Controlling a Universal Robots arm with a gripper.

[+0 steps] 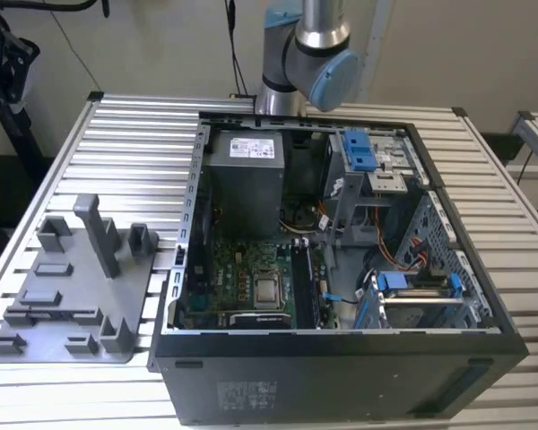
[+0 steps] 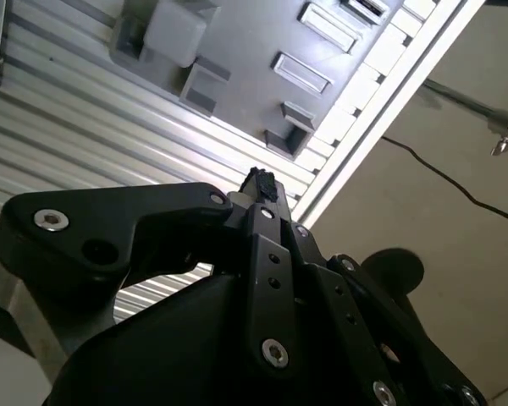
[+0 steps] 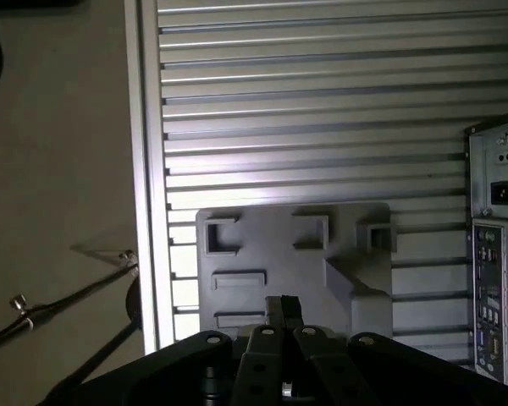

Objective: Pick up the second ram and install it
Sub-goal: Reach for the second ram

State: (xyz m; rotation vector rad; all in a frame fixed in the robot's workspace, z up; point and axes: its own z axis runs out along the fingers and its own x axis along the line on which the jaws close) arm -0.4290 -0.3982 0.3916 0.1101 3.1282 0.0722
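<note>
One slatted metal desk (image 1: 117, 134) is carrying the whole setup. A computer case (image 1: 341, 349) is lying open on it with its board facing up, and behind the case the arm (image 1: 309, 54) is rising out of frame. A grey tray (image 1: 72, 287) with upright posts is sitting just beside the case, toward the exterior view's left. In the first wrist view the gripper (image 3: 284, 306) is hanging above that tray, its jaws looking closed together and gripping nothing that I can see. A dark strip along the tray's long holder (image 1: 54, 313) may be the second ram, but it is too small to tell. Judging by this, the pick-up step is only beginning, with the gripper reaching toward the tray. Grasping will be calling for jaws opened and squared across the stick's thin faces.
</note>
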